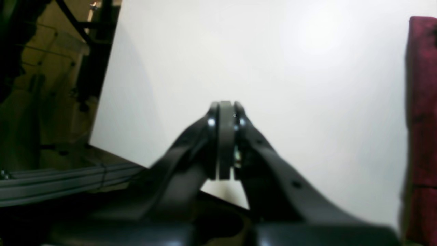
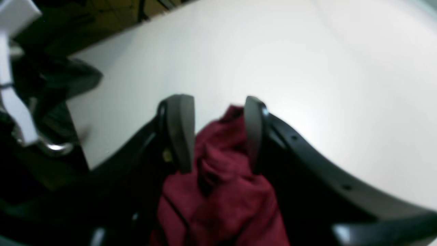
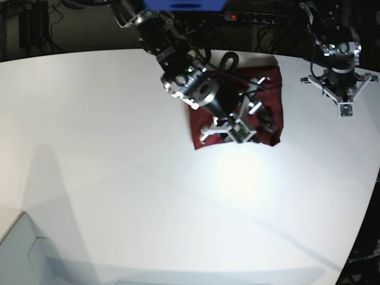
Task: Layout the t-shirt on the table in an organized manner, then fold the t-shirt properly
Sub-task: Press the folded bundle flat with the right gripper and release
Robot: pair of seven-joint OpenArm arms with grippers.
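Note:
The dark maroon t-shirt (image 3: 268,101) lies as a compact bundle on the white table (image 3: 119,148) at the back centre. My right gripper (image 3: 234,127) hangs over the shirt's front edge. In the right wrist view its fingers (image 2: 179,133) stand apart with bunched maroon fabric (image 2: 218,160) seen between them, and white table (image 2: 307,68) lies beyond. My left gripper (image 1: 225,106) is shut and empty above bare table (image 1: 273,68). The shirt's edge (image 1: 421,119) shows at that view's right border. The left arm (image 3: 338,59) stands to the right of the shirt.
A power strip with a red light (image 3: 255,16) lies behind the table. The table's curved edge runs down the right side (image 3: 365,208). In the left wrist view a metal rail (image 1: 51,184) and dark frame (image 1: 95,51) lie past the table edge.

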